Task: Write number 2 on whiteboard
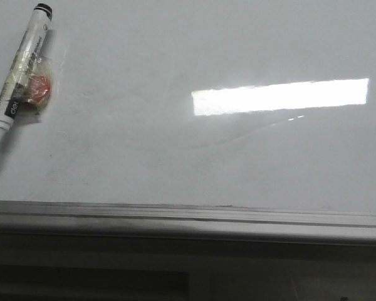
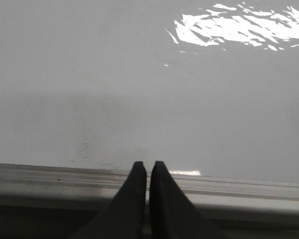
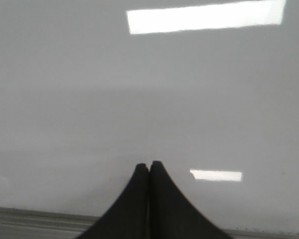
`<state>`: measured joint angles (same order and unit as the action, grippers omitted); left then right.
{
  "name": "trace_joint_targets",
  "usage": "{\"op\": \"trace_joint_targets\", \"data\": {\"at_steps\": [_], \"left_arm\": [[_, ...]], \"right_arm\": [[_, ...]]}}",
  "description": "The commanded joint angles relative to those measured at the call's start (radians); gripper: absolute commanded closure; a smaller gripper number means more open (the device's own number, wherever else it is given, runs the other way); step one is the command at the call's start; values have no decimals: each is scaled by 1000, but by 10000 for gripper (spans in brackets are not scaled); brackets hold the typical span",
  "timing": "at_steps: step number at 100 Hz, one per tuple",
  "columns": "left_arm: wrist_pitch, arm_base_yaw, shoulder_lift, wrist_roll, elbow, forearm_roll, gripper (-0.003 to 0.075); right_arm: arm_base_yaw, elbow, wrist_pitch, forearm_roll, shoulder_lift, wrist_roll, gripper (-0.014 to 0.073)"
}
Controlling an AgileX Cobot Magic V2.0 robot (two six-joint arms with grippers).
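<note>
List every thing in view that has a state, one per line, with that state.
whiteboard: lying flat, no black 2 drawn on it, only a faint grey curved smudge and light glare.
marker: lying on the board at the far left, uncapped, tip toward the rail, untouched by either hand.
left hand: shut, empty, over the rail.
right hand: shut, empty, above bare board.

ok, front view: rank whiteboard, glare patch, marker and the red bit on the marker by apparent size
Largest to smallest:
1. whiteboard, fills most of the view
2. glare patch, a long bright strip
3. marker, lying near the far left; the strip looks clearly longer
4. red bit, a small blob against the marker's barrel
</note>
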<state>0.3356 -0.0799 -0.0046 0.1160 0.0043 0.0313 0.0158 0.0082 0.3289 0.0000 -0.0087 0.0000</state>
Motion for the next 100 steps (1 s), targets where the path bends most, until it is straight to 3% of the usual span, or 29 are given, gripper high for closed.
{"op": "trace_joint_targets", "data": {"at_steps": [1, 52, 83, 100], "left_arm": [[-46, 1, -28, 6, 27, -6, 739], [-48, 1, -28, 6, 27, -6, 739], [-228, 1, -28, 6, 27, -31, 739], [-364, 1, -28, 6, 27, -198, 739]], "right_arm": [[-6, 24, -24, -15, -26, -7, 643], [-6, 24, -24, -15, -26, -7, 643], [-6, 24, -29, -15, -26, -7, 643], [-6, 24, -165, 23, -26, -7, 643]]}}
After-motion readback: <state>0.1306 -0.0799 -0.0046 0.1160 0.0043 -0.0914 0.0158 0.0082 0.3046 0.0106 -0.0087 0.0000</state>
